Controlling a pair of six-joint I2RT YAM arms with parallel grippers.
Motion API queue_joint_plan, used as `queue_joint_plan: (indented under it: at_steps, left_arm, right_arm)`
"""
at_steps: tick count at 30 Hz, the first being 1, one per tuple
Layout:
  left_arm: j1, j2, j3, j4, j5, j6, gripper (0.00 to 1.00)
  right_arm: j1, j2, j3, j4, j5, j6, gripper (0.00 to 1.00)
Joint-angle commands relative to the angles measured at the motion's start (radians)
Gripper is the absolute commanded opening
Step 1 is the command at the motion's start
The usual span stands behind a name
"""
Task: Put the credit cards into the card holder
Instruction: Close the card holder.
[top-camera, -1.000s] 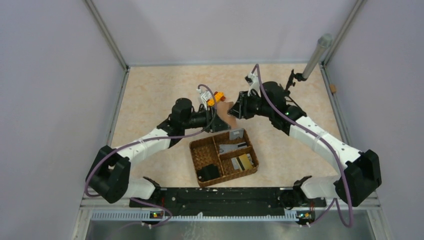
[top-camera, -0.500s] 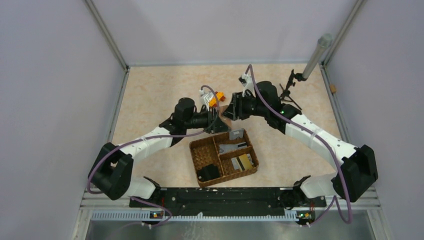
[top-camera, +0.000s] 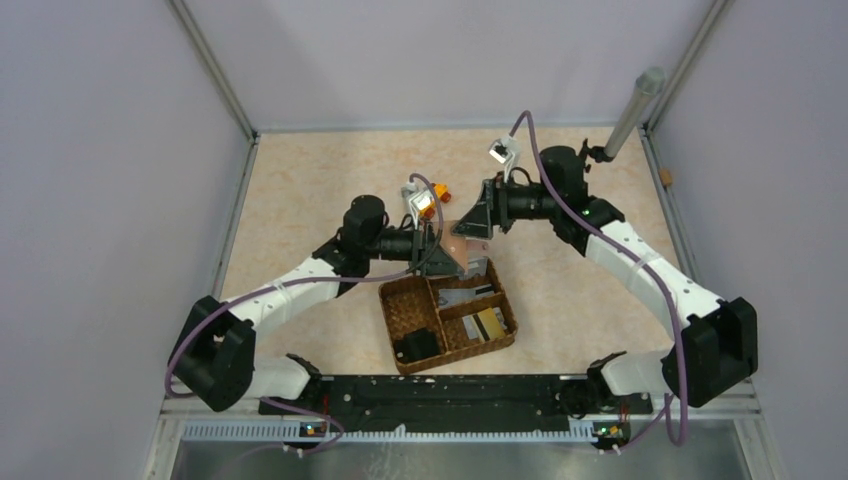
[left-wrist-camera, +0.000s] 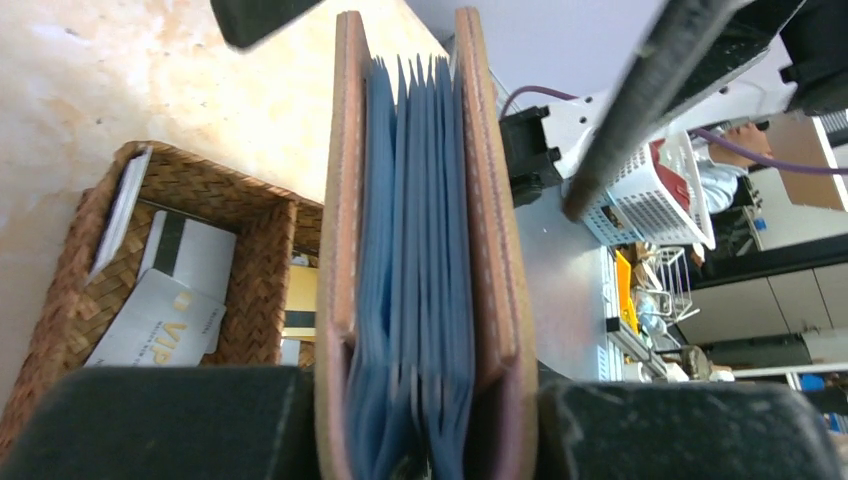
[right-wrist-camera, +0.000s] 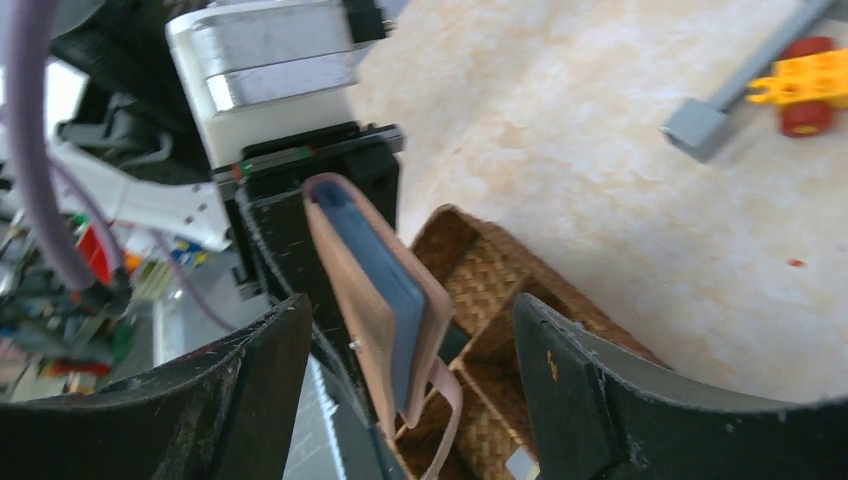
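Checking containers first: brown woven compartment basket (top-camera: 388, 312) sits on the beige marbled surface (top-camera: 320, 200) near the arm bases. Its right-hand compartments hold the thin plastic cards (top-camera: 478, 312); the left wrist view shows a white one marked VIP (left-wrist-camera: 150, 330), one with a black stripe (left-wrist-camera: 190, 255), a gold one (left-wrist-camera: 300, 300) and a white one leaning upright against the wall (left-wrist-camera: 118, 210). A black blocky object (top-camera: 415, 347) is in the near-left compartment. The small brown leather-like card holder (left-wrist-camera: 420, 250) is in the air just over the basket's far edge, covers slightly apart, light blue accordion pockets showing. Left hand (top-camera: 432, 248) is clamped on its lower end. Right hand (right-wrist-camera: 412, 310) is spread wide, one finger on either side of the card holder, not touching it as far as I can tell. Versus a second ago: right hand was much narrower at the holder and has since opened; the holder and left hand sit closer to the basket.
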Motion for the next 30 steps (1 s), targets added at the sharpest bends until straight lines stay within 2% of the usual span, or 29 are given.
queue_joint_plan:
  at_steps: [1, 4, 7, 11, 16, 18, 19, 20, 23, 24, 26, 28, 30]
  left_arm:
    - [-0.012, -0.042, 0.031, 0.069, 0.08, 0.023, 0.0]
    - [-0.02, -0.037, 0.037, 0.07, 0.081, 0.02, 0.0]
    - [-0.027, -0.033, 0.044, 0.08, 0.082, 0.015, 0.0]
    - [-0.03, -0.033, 0.045, 0.115, 0.079, -0.005, 0.0]
    - [-0.032, -0.03, 0.043, 0.143, 0.069, -0.025, 0.0]
    - [-0.032, -0.026, 0.046, 0.156, 0.066, -0.035, 0.0]
    - [-0.031, -0.026, 0.046, 0.165, 0.062, -0.043, 0.0]
    - [-0.031, -0.026, 0.046, 0.173, 0.054, -0.049, 0.04]
    - [-0.028, -0.042, 0.034, 0.172, 0.025, -0.056, 0.52]
    - [-0.025, -0.05, 0.024, 0.174, 0.019, -0.056, 0.65]
    - [-0.016, -0.061, 0.003, 0.176, 0.01, -0.059, 0.73]
    - [0.002, -0.071, -0.016, 0.198, 0.022, -0.079, 0.74]
    - [0.016, -0.08, -0.04, 0.243, 0.038, -0.111, 0.7]
  right_arm:
    - [0.001, -0.022, -0.009, 0.142, -0.232, 0.04, 0.72]
    - [0.001, -0.018, -0.034, 0.221, -0.263, 0.091, 0.68]
    - [0.004, -0.001, -0.047, 0.271, -0.283, 0.128, 0.58]
    - [0.004, 0.021, -0.062, 0.285, -0.308, 0.139, 0.46]
    - [0.009, 0.019, -0.074, 0.288, -0.325, 0.141, 0.36]
    - [0.01, 0.021, -0.078, 0.294, -0.328, 0.143, 0.21]
    - [0.01, 0.021, -0.079, 0.297, -0.33, 0.144, 0.09]
    - [0.011, 0.02, -0.079, 0.298, -0.326, 0.143, 0.01]
    - [-0.001, -0.011, -0.088, 0.303, -0.279, 0.131, 0.0]
    - [-0.013, -0.021, -0.092, 0.309, -0.267, 0.133, 0.0]
    - [-0.035, -0.034, -0.099, 0.331, -0.273, 0.147, 0.0]
    - [-0.048, -0.032, -0.096, 0.334, -0.289, 0.152, 0.0]
    - [-0.051, -0.033, -0.096, 0.334, -0.301, 0.152, 0.0]
